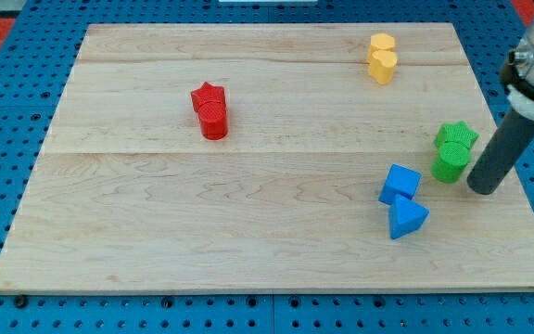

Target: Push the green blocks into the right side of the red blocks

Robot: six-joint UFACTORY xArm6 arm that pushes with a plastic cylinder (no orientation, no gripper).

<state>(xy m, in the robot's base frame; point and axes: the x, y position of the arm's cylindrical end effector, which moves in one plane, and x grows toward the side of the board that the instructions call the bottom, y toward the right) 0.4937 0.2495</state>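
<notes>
Two green blocks stand touching at the view's right: a green star (457, 136) above a green cylinder (451, 162). Two red blocks stand touching left of centre: a red star (208, 96) above a red cylinder (215, 121). My tip (483, 189) rests on the board just right of and a little below the green cylinder, very close to it. The red blocks are far to the view's left of the tip.
A blue cube (401, 184) and a blue triangular block (406, 219) sit left of and below the green pair. Two yellow blocks (383, 57) stand near the view's top right. The wooden board (267, 269) ends just right of the tip.
</notes>
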